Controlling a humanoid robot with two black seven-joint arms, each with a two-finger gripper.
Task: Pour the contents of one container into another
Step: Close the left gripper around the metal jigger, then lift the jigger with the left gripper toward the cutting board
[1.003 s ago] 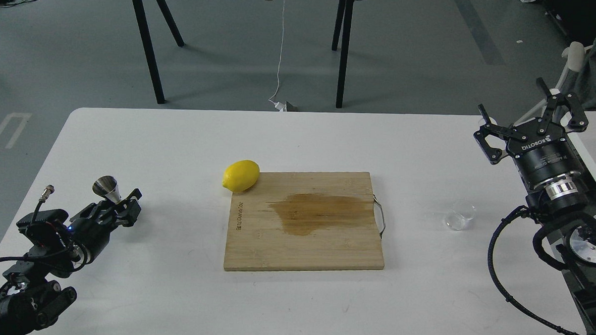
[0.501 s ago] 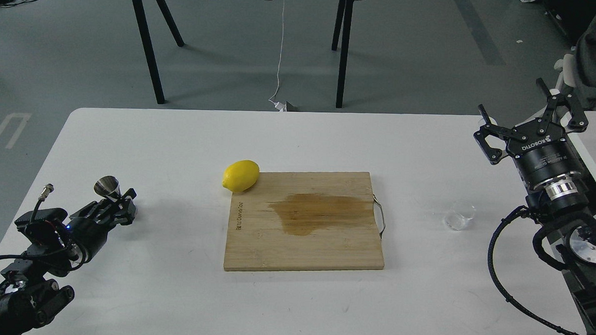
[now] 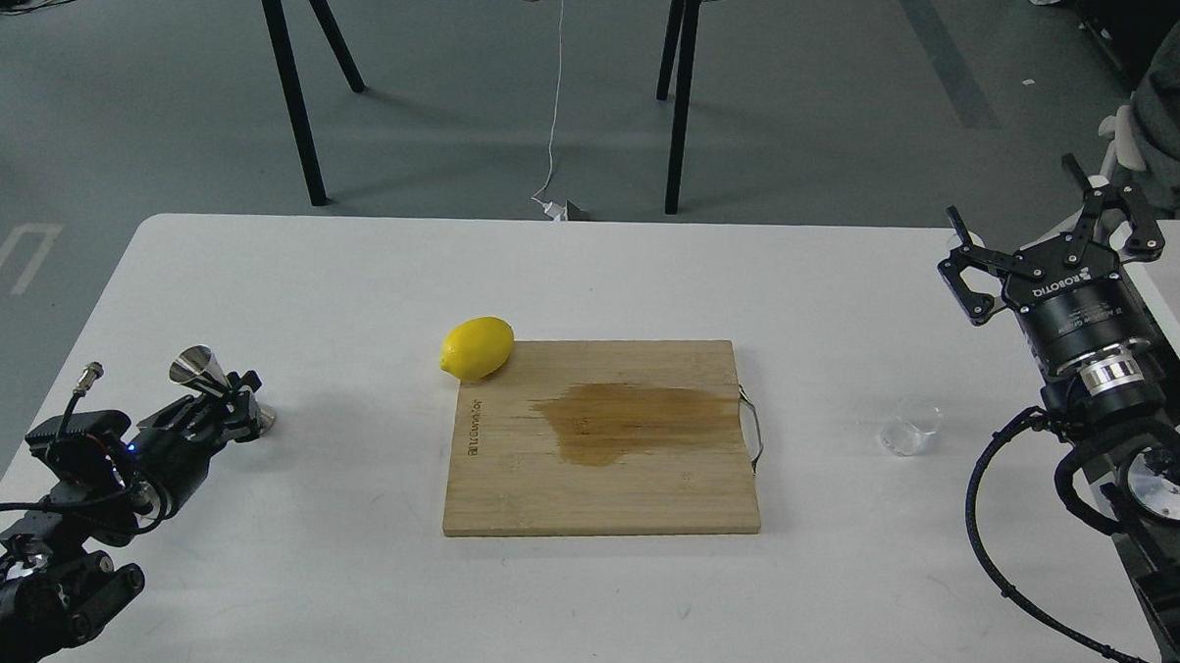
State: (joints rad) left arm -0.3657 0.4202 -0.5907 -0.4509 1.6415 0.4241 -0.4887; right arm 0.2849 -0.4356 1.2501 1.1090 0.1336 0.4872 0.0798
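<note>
- The left gripper, at the lower left of the frame, has its jaws closed around the narrow waist of the steel jigger.
- The jigger is tilted, its upper cone toward the upper left and its lower cone showing just right of the jaws, low over the worktop; whether it touches the surface I cannot tell.
- The right gripper, at the upper right of the frame, has its jaws spread wide apart and holds nothing, raised over the worktop's right edge.
- The small clear glass cup stands upright on the worktop at the right of the frame, below and left of the right gripper and well apart from it.
- A wooden cutting board lies flat at mid-frame, between the cup and the jigger, with a dark wet stain across its upper middle and a thin metal handle on its right edge.
- A yellow lemon lies at the board's upper left corner, touching or just overlapping it.
</note>
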